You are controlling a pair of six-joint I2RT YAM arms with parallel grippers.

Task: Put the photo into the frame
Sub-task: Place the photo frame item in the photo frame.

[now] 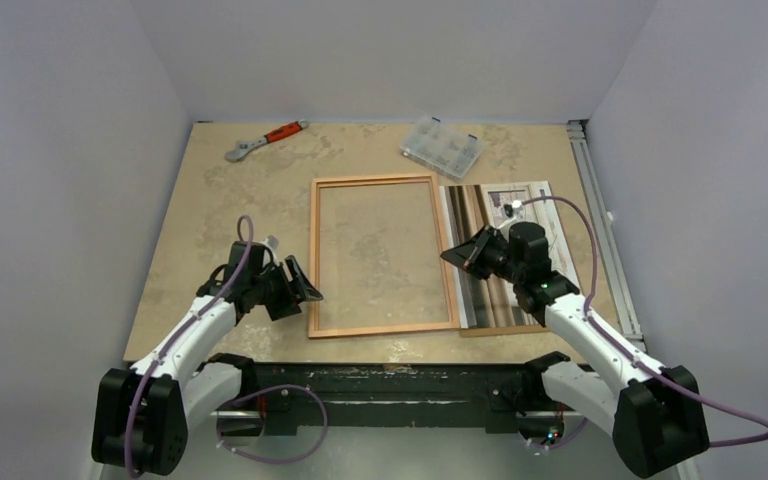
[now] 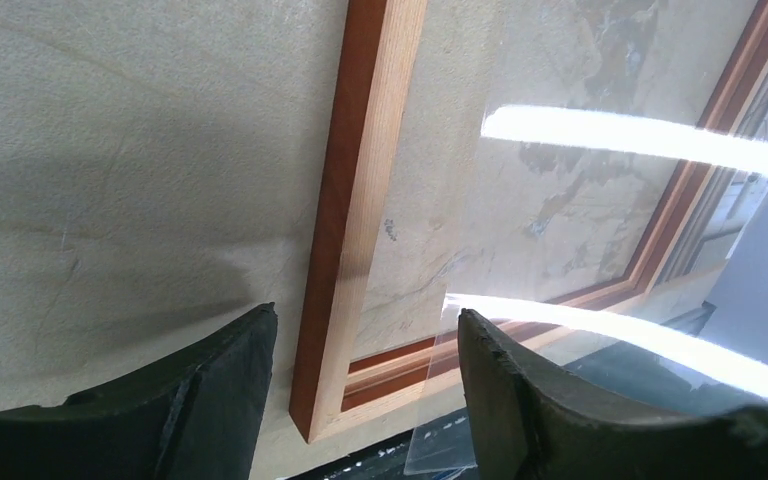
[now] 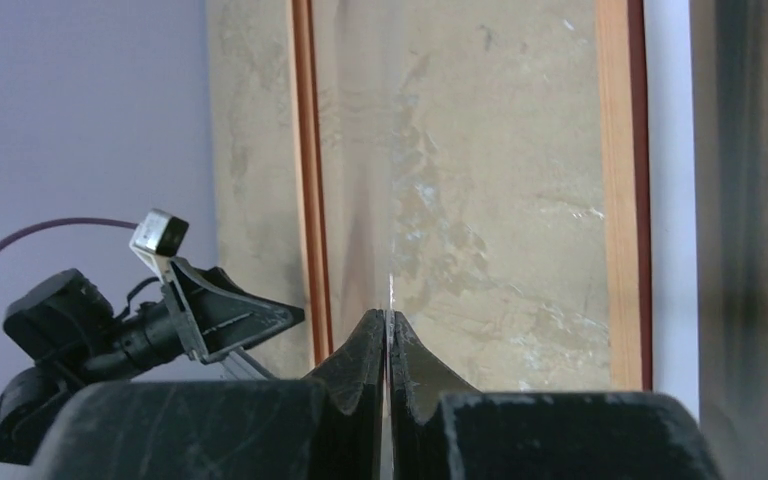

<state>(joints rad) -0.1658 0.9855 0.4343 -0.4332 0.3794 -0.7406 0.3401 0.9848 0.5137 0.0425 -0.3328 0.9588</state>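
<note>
The frame (image 1: 382, 256) lies flat in the middle of the table, light-wood side up, its opening showing the tabletop. The photo (image 1: 520, 200) lies to its right on a brown backing board (image 1: 500, 328), partly hidden by my right arm. My right gripper (image 1: 457, 255) is shut on the edge of a thin clear pane (image 3: 390, 290), held over the frame's right rail (image 3: 620, 150). My left gripper (image 2: 365, 390) is open beside the frame's left rail (image 2: 360, 200), near its front corner. The pane (image 2: 580, 210) hovers above the frame, with one corner close to my left gripper's right finger (image 2: 520, 400).
A red-handled wrench (image 1: 265, 140) and a clear plastic parts box (image 1: 442, 147) lie at the back of the table. A metal rail (image 1: 600, 220) runs along the right edge. A black bar (image 1: 390, 380) borders the near edge. Grey walls enclose three sides.
</note>
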